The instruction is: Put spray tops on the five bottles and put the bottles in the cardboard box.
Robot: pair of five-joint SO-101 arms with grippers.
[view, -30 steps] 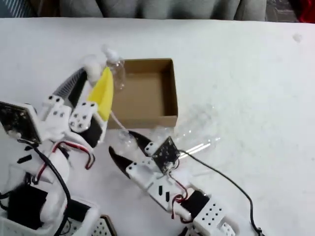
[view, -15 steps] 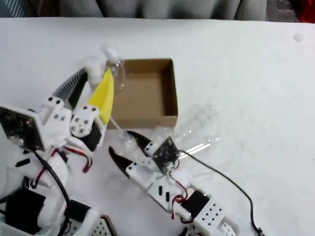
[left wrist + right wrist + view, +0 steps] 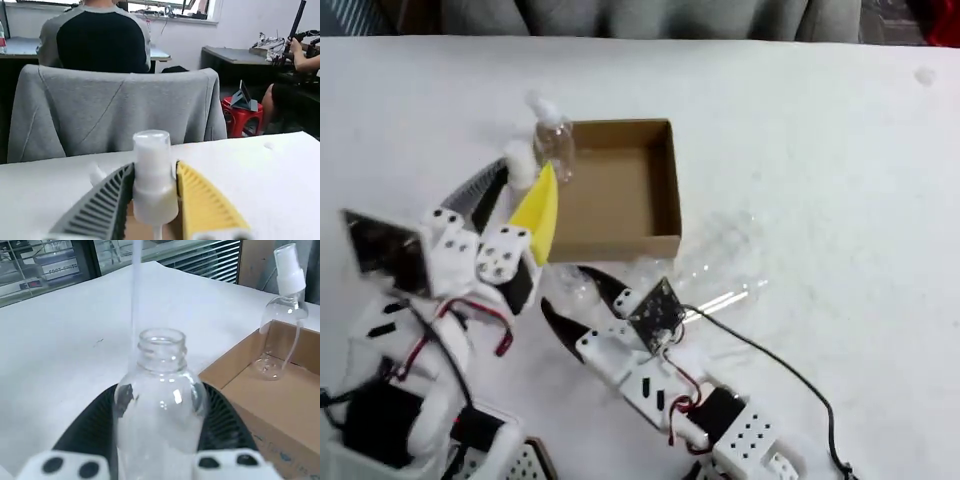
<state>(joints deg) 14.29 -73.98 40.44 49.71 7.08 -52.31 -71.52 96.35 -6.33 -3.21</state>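
My left gripper is shut on a white spray top, which sits between its grey and yellow fingers in the left wrist view. The top's thin tube hangs down beside the open neck of a clear bottle. My right gripper is shut on that upright bottle, just in front of the cardboard box. A clear bottle with a spray top stands in the box's far left corner, also seen in the right wrist view.
Clear uncapped bottles lie on the white table to the right of the box's near corner. The arms' bases and a black cable take up the table's near edge. A grey-draped chair stands beyond the far edge.
My left gripper has drawn back from the box's far left corner toward the near side with the spray top, ending closer to the held bottle. The right arm has kept still.
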